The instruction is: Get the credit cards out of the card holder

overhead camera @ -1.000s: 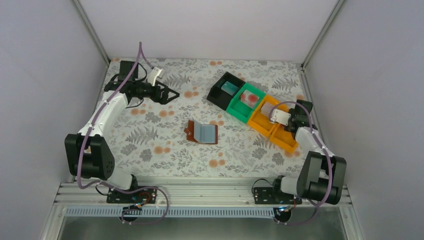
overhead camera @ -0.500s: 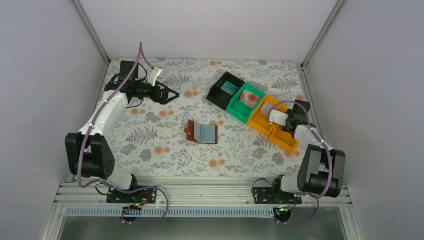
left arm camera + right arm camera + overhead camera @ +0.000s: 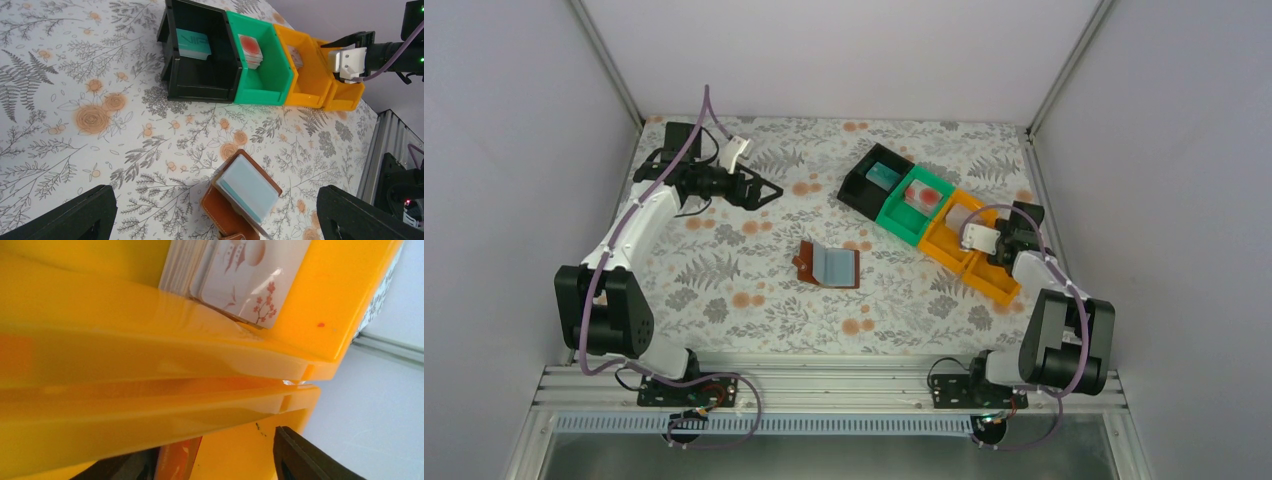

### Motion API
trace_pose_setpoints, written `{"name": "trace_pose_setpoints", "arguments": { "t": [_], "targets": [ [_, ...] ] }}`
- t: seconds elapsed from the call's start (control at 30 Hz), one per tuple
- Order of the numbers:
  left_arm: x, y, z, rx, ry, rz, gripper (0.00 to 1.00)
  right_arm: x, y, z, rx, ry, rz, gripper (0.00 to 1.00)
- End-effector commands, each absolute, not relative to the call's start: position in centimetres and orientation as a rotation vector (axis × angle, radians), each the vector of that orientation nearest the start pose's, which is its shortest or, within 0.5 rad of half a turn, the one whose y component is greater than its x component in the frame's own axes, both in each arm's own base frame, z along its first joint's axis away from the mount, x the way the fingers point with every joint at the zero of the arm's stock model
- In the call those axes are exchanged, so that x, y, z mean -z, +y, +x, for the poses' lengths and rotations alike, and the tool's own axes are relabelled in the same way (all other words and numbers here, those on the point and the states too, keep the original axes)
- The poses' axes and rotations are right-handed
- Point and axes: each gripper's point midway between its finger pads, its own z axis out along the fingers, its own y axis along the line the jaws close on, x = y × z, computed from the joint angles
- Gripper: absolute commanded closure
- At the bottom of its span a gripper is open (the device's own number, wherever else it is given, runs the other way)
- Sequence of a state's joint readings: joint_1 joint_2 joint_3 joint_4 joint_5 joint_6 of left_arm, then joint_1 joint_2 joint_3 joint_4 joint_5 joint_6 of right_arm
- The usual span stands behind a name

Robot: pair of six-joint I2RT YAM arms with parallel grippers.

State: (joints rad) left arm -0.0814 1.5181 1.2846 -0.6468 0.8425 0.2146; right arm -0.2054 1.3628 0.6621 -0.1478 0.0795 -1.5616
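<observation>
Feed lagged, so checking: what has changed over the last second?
The right hand edged slightly left over the orange bins and opened; whether it let anything go is unclear. The left hand, open, and the card holder stayed put.

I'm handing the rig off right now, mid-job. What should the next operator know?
Left gripper: open, empty, hovering over the far-left table.
Right gripper: jaws apart, low at the near orange bin; a reddish card edge between its fingers, apparently ungripped.
Card holder: open, mid-table.
Done: teal card in black bin, red-dotted card in green bin, pale blossom-print cards in far orange bin.
Left: check the holder's slots; whether cards remain, I cannot tell.
</observation>
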Motion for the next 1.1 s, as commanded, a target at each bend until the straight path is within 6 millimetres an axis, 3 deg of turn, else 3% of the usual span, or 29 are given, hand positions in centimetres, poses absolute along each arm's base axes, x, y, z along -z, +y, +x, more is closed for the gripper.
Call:
{"name": "trace_pose_setpoints", "arguments": {
  "t": [0.0,0.07,0.1,0.37,0.5,0.6,0.67,0.73,0.83,0.9,0.97,1.07],
  "targets": [
    [-24.7,-16.2,36.7,0.945,2.115,0.735,0.0,-7.6,-8.5,34.0,0.832,2.062,-1.602,0.28],
    [-24.8,-16.2,36.7,0.945,2.112,0.737,0.0,-7.8,-8.6,34.2,0.832,2.065,-1.59,0.05],
    [-24.7,-16.2,36.6,0.947,2.114,0.738,0.0,-7.9,-8.7,34.3,0.836,2.066,-1.586,0.01],
    [-25.0,-16.3,36.4,0.951,2.105,0.746,0.0,-10.9,-7.7,35.2,0.811,2.001,-1.488,0.01],
    [-25.3,-16.3,36.2,0.951,2.095,0.755,0.0,-14.7,-6.3,35.5,0.767,1.925,-1.37,0.01],
    [-25.5,-16.4,36.0,0.953,2.083,0.765,0.0,-18.8,-5.5,36.0,0.752,1.849,-1.246,0.01],
    [-25.4,-16.4,35.8,0.957,2.085,0.77,0.0,-23.3,-4.4,36.6,0.69,1.76,-1.099,0.01],
    [-25.1,-16.4,35.6,0.958,2.089,0.779,0.0,-29.1,-1.7,36.7,0.481,1.656,-0.94,0.01],
    [-24.0,-16.0,35.3,0.934,2.13,0.768,0.0,-39.8,3.6,35.1,0.082,1.444,-0.812,0.01],
    [-23.0,-15.9,34.8,0.946,2.17,0.75,0.0,-45.3,5.0,34.2,-0.174,1.429,-0.623,0.01],
    [-20.9,-16.1,33.7,1.033,2.234,0.694,0.0,-46.7,7.8,33.5,-0.386,1.49,-0.546,0.01],
    [-17.3,-16.8,32.3,1.191,2.337,0.561,0.0,-44.3,12.0,32.9,-0.529,1.592,-0.46,0.01]
  ]
}}
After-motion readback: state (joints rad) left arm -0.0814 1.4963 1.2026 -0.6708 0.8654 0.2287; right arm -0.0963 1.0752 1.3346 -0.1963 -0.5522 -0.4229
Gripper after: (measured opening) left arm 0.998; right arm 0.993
